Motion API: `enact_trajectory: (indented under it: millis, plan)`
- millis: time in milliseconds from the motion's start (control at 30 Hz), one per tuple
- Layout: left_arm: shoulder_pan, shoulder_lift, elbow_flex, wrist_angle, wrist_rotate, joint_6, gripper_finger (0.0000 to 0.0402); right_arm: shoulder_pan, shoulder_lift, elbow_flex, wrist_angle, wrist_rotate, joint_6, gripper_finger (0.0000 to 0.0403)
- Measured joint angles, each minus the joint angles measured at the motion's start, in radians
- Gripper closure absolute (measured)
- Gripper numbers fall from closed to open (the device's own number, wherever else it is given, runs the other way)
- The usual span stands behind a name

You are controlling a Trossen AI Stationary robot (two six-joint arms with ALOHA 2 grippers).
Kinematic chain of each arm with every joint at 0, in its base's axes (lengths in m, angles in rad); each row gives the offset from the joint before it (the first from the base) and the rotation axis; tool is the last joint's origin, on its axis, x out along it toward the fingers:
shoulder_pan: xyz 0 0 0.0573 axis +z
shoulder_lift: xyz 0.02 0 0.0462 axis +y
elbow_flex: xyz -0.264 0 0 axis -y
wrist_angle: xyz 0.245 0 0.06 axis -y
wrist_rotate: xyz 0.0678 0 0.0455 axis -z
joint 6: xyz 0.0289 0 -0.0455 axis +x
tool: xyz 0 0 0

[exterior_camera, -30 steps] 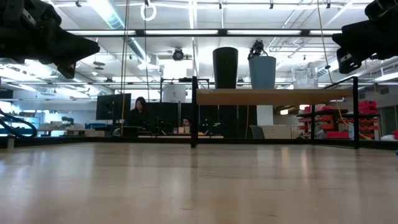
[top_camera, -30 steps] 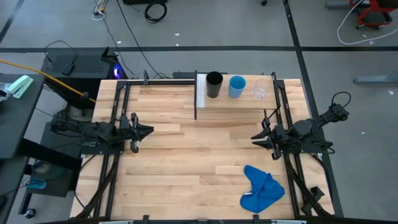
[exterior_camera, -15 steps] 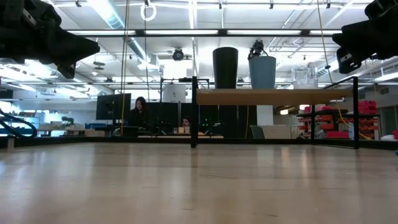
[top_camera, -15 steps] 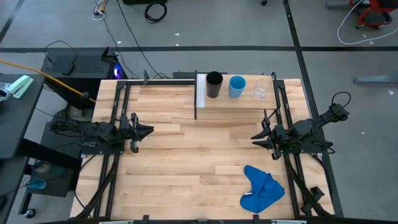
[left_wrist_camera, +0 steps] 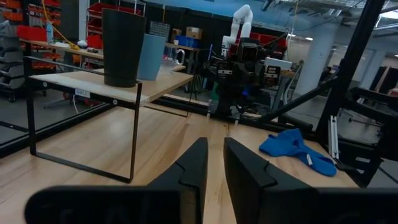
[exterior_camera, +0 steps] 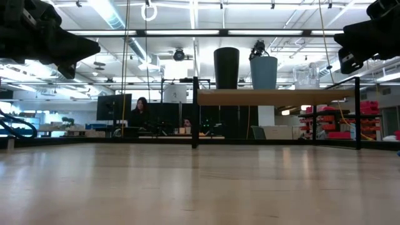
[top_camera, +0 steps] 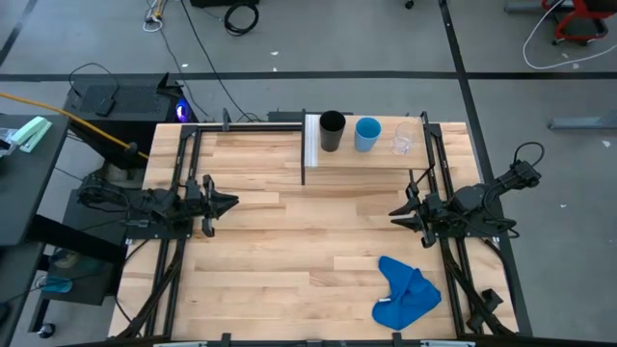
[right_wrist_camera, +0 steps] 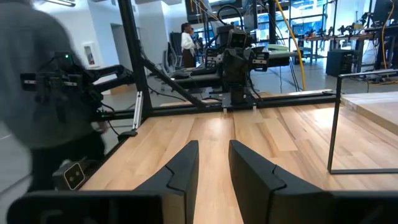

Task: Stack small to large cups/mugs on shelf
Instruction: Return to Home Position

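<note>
Three cups stand upright in a row on the shelf [top_camera: 357, 160] at the table's far edge: the black cup [top_camera: 332, 130], the light-blue cup [top_camera: 367, 134] and the clear cup [top_camera: 403, 141]. They also show in the low view: the black cup [exterior_camera: 226, 67], the light-blue cup [exterior_camera: 264, 72] and the clear cup [exterior_camera: 307, 76]. My left gripper [top_camera: 231, 202] hovers at the table's left side, its fingers [left_wrist_camera: 214, 162] a narrow gap apart and empty. My right gripper [top_camera: 393, 212] hovers at the right side, also narrowly open [right_wrist_camera: 213, 162] and empty. The two grippers face each other.
A crumpled blue cloth [top_camera: 405, 294] lies near the table's front right, and also shows in the left wrist view [left_wrist_camera: 295, 146]. The shelf's thin black legs [right_wrist_camera: 336, 124] stand on the tabletop. Bare wood [top_camera: 308, 231] lies between the two arms. People [exterior_camera: 140, 112] sit in the room beyond.
</note>
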Motion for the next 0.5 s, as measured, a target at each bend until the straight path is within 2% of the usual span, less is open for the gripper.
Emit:
enact_trajectory:
  millis: [500]
  plan:
    - [0.0,0.0,0.0,0.001,0.0,0.0,0.0345,0.0,0.0,0.0,0.0,0.0,0.0,0.0307]
